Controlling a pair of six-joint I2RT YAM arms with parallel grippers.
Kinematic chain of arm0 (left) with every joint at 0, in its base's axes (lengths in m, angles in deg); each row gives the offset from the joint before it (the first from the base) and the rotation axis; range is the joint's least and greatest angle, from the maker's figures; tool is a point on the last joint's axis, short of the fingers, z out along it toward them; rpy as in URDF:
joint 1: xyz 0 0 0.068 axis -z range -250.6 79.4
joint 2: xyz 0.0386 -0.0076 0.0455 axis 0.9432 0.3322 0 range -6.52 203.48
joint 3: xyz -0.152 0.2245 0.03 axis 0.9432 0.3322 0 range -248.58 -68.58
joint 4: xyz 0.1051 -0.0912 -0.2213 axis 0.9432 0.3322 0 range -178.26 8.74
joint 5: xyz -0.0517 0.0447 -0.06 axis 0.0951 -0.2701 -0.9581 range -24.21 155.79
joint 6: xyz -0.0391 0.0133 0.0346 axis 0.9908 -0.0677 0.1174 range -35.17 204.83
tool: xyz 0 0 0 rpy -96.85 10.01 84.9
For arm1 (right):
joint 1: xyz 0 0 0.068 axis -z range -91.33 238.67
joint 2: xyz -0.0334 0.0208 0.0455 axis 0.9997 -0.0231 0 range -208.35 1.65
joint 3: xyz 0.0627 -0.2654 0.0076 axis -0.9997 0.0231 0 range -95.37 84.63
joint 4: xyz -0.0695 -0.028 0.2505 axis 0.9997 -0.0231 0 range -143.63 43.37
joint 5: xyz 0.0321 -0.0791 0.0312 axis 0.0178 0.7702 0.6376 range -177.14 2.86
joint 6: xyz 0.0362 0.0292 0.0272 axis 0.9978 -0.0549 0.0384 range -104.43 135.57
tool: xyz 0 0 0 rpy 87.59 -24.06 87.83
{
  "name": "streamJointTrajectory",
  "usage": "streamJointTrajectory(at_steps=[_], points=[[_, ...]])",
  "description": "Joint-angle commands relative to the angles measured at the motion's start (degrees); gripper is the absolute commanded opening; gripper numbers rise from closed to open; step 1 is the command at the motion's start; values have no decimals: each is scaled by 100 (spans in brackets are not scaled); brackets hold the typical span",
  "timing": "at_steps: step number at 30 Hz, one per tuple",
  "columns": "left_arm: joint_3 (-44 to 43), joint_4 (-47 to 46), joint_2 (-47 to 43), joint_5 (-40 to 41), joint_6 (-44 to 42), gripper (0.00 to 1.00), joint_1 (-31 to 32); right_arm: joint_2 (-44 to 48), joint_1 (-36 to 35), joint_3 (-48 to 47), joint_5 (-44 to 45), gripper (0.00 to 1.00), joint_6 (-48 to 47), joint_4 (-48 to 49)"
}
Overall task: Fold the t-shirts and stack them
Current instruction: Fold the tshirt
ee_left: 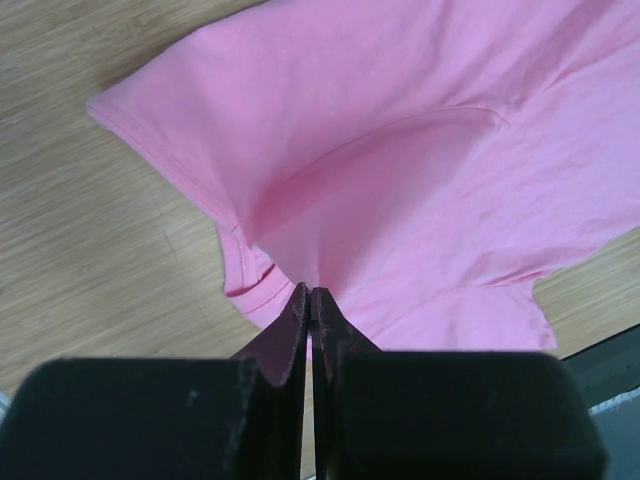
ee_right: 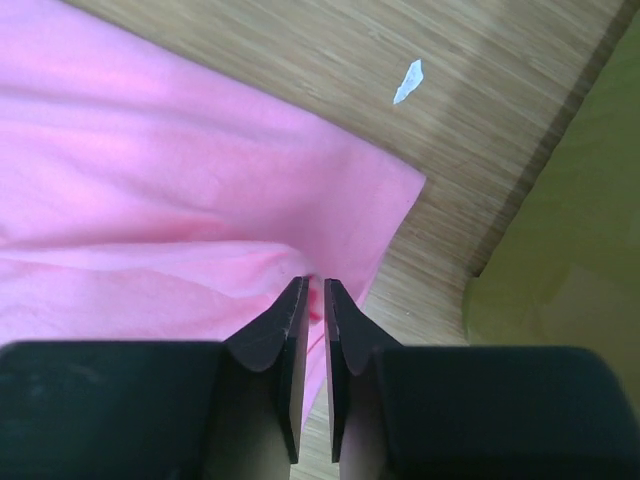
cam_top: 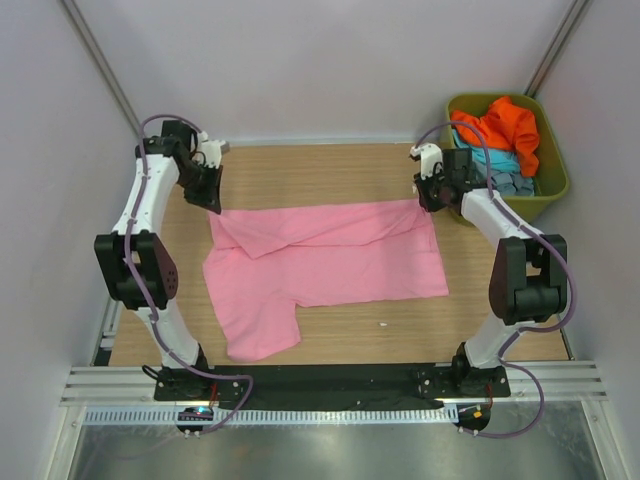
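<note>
A pink t-shirt (cam_top: pixel 330 265) lies spread on the wooden table, its far edge folded over towards the front and one sleeve pointing to the near left. My left gripper (cam_top: pixel 212 198) is shut and empty above the shirt's far left corner; in the left wrist view (ee_left: pixel 311 292) pink cloth lies below the jaws. My right gripper (cam_top: pixel 432 197) is starting to open at the far right corner; in the right wrist view (ee_right: pixel 314 284) pink cloth (ee_right: pixel 150 200) shows between the tips. An orange shirt (cam_top: pixel 510 125), a light blue one (cam_top: pixel 497 160) and a grey-blue one (cam_top: pixel 512 184) lie crumpled in the tub.
The olive-green tub (cam_top: pixel 556 165) stands at the back right, just right of my right gripper, and its wall also shows in the right wrist view (ee_right: pixel 570 260). A small white scrap (ee_right: pixel 408 82) lies on the wood. A black strip (cam_top: pixel 330 378) runs along the table's near edge.
</note>
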Motion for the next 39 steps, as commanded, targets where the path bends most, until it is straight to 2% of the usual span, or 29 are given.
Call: streamJointTrajectory(at_steps=[1, 8, 18, 27, 39], points=[[-244, 25, 116, -121, -108, 0, -32, 16, -30, -291, -55, 21, 29, 98], [-350, 34, 160, -121, -64, 0, -33, -151, -30, -344, -47, 28, 73, 204], [-675, 52, 582, -209, 15, 0, -41, -951, -109, -669, -134, 30, 231, 274], [-1579, 131, 1364, -402, 217, 0, -33, -1285, -161, -748, -56, 30, 213, 222], [-2933, -141, 2726, -245, 428, 0, -41, -1285, -179, -651, 77, 30, 187, 248]])
